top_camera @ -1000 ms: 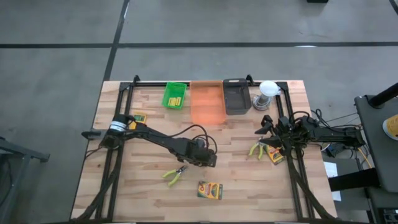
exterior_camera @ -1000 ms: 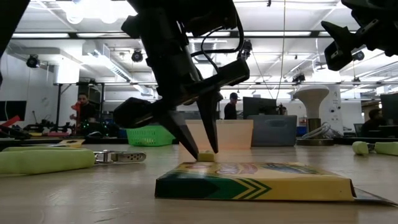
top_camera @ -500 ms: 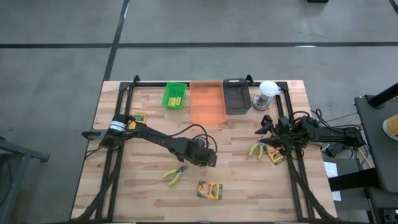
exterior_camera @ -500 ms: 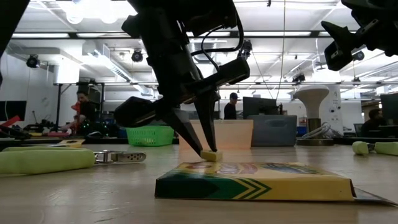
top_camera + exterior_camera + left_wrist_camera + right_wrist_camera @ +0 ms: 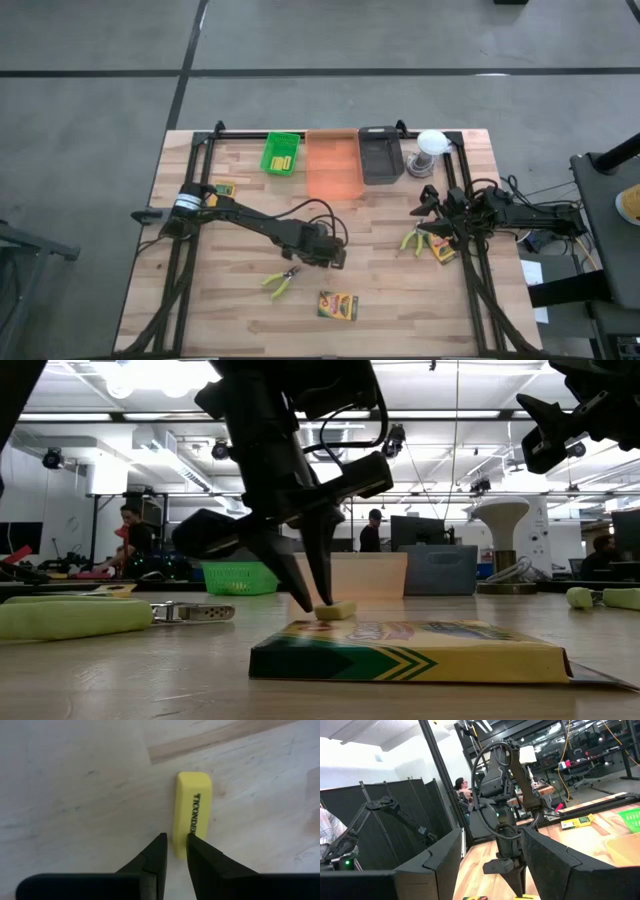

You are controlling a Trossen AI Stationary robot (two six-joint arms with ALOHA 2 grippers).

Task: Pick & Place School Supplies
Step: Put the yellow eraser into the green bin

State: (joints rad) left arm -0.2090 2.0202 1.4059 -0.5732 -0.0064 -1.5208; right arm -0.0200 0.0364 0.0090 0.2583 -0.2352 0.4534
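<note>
A short yellow block [image 5: 192, 810] with black lettering lies flat on the wooden table; it also shows in the low view [image 5: 335, 610]. My left gripper [image 5: 176, 842] points down at the table's middle [image 5: 333, 258]. Its fingers are nearly together with nothing between them, just beside the block's near end. My right gripper [image 5: 423, 217] waits open and empty above the table's right side. A flat crayon box [image 5: 338, 305] and yellow-handled pliers [image 5: 280, 282] lie nearer the table's front edge. My left gripper meets the yellow block only with one fingertip [image 5: 196, 845], at the block's end [image 5: 184, 851] nearest the fingers. The fingers come from above, pointing down. The block is not between them and lies flat on the table.
A green tray [image 5: 281, 153] with yellow blocks, an orange tray [image 5: 333, 165] and a black tray [image 5: 380, 155] stand along the far edge, with a white round object [image 5: 430, 150] beside them. More pliers [image 5: 411, 240] and crayon boxes [image 5: 443, 250] [image 5: 222, 189] lie right and left.
My left gripper's fingers have drawn together. The yellow block, which stood end-on between the fingertips, has tipped and turned about, and now lies flat beside them with its long side showing in the low view.
</note>
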